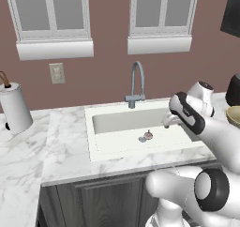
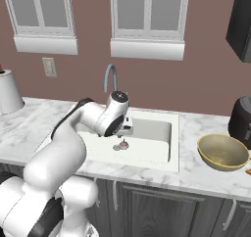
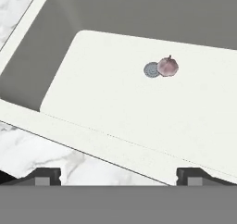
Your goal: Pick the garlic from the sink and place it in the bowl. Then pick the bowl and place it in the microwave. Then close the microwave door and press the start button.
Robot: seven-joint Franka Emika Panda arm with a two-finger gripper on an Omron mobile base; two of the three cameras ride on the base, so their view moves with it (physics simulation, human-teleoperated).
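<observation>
The garlic, a small pinkish bulb, lies on the floor of the cream sink right beside the round grey drain. It also shows in the basin from both base views. My gripper is open and empty, its tips spread wide, and it hovers over the sink's right part, above and short of the garlic. The tan bowl stands empty on the counter to the right of the sink. A black corner of the microwave hangs at the upper right.
The curved grey faucet rises behind the sink. A paper towel roll stands on the left counter. A dark rounded appliance sits behind the bowl. Marble counter surrounds the basin.
</observation>
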